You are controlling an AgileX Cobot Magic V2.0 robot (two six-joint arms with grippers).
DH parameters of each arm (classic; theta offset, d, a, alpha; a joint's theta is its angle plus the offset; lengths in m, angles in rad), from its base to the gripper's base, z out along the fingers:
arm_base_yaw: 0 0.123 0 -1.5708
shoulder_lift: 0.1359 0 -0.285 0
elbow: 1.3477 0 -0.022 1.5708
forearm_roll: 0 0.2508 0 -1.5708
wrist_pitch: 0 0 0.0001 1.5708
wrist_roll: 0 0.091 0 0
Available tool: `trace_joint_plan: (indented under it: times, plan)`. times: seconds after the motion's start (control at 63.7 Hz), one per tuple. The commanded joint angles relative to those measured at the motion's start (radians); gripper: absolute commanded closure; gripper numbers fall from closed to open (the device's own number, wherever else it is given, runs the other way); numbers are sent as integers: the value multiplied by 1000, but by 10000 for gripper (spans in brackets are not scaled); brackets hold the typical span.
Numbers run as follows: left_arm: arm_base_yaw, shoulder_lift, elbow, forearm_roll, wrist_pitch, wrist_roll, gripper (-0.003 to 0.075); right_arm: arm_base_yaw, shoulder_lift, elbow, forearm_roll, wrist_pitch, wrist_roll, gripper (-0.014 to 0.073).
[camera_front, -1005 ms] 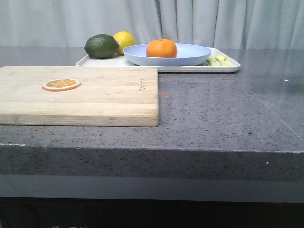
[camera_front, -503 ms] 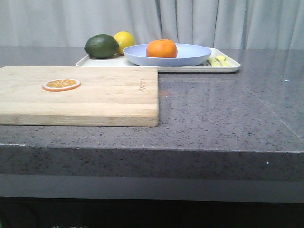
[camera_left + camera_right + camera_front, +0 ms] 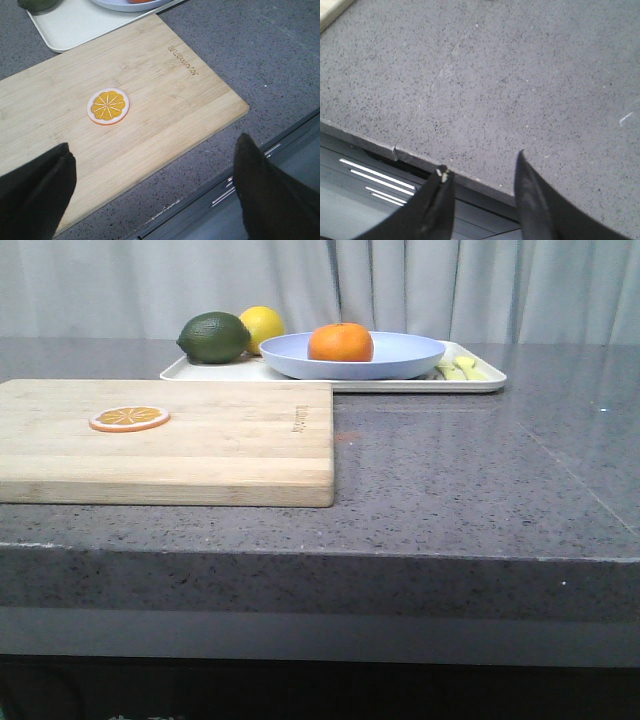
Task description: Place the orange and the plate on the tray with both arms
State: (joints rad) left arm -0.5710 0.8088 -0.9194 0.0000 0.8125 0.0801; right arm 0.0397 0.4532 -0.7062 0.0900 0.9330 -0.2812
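The left gripper [image 3: 150, 192] is held wide apart and empty above the near edge of the cutting board [image 3: 150, 105], over an orange slice [image 3: 108, 106]. The right gripper [image 3: 482, 200] is parted narrowly, holding nothing, over the bare counter [image 3: 520, 75] edge. Well beyond both, the orange [image 3: 340, 342] is seen in the plate [image 3: 400, 358], which rests on the tray [image 3: 480, 382].

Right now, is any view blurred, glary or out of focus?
Front view: sharp, even light, faint sheen on the counter. Left wrist view: cutting board crisp, near fingers soft. Right wrist view: counter grain clear, fingers blurred.
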Motion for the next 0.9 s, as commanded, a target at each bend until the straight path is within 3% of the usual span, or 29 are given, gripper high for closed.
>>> trace_joint_plan:
  times: [0.0, 0.204, 0.408, 0.707, 0.88]
  plan:
    - [2, -1, -24, 0, -68, -11, 164, -4, 2, -21, 3, -58, -9, 402]
    - [2, -1, -24, 0, -68, -11, 423, -4, 2, -21, 22, -58, -8, 658]
    - [2, -1, -24, 0, -68, -11, 615, -4, 2, -14, 111, -59, 3, 659]
    - [2, -1, -24, 0, -68, -11, 738, -4, 2, -14, 119, -65, 15, 659]
    - [2, -1, -24, 0, -68, -11, 740, -4, 2, -14, 119, -65, 15, 659]
